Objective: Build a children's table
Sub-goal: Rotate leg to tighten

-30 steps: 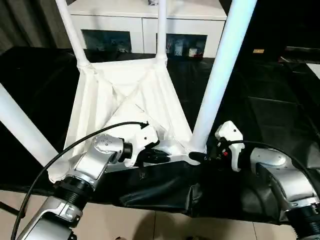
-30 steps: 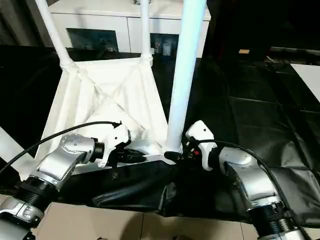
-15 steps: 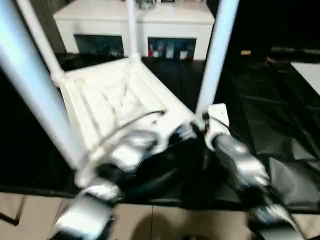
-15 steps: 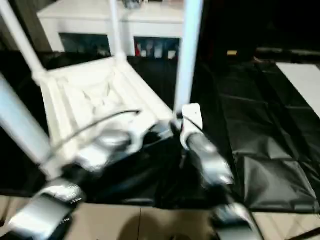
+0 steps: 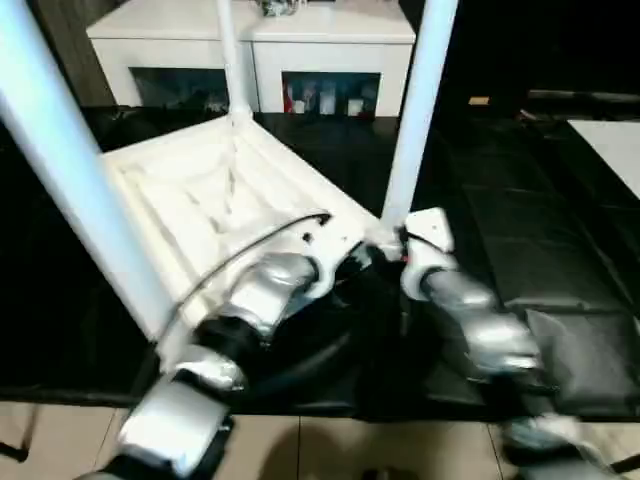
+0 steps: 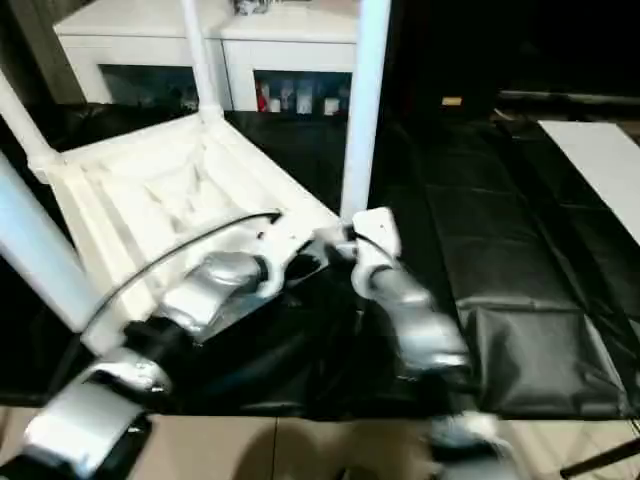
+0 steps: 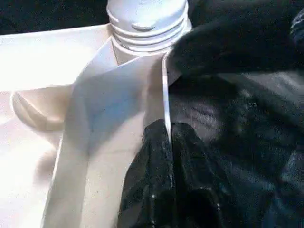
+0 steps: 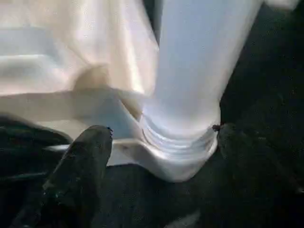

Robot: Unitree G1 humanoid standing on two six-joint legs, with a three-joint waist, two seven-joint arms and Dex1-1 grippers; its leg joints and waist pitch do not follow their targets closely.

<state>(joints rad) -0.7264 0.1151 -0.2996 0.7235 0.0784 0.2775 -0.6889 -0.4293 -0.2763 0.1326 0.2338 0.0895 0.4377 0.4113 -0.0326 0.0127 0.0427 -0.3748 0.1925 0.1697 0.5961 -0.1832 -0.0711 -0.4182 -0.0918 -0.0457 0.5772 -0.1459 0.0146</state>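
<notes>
Left gripper (image 7: 167, 156) is clamped on the thin edge wall of the tabletop (image 5: 215, 205), one black finger on either side of the rim, pinching it just short of the corner socket (image 7: 145, 45). In the left wrist view the ribbed base of a leg sits screwed into that socket right beyond the fingertips, and a dark shape, seemingly the other gripper, crowds in beside it.

Right gripper (image 8: 156, 152) has its fingers (image 8: 80, 166) spread wide apart, one on each side of the near leg (image 5: 415, 110) at its flared, threaded foot, where it meets the corner. Whether the pads actually press the tube, I cannot tell; they sit just beside it.

From the head camera, both silver forearms converge on that same near corner, left wrist (image 5: 275, 290) and right wrist (image 5: 440, 285) almost touching. The tabletop lies upside down, ribbed underside up, turned at an angle on the black sheet (image 5: 560, 250) that covers the work surface. Legs stand up from its corners: the one between the grippers, a thick one (image 5: 70, 150) close on the left, a far one (image 5: 230, 55) at the back corner, and the right eye view catches another (image 6: 22, 130) at the left edge.

Behind it all stands a white cabinet (image 5: 250, 45) with dark glass doors. Pale floor (image 5: 330, 455) shows along the near edge.
</notes>
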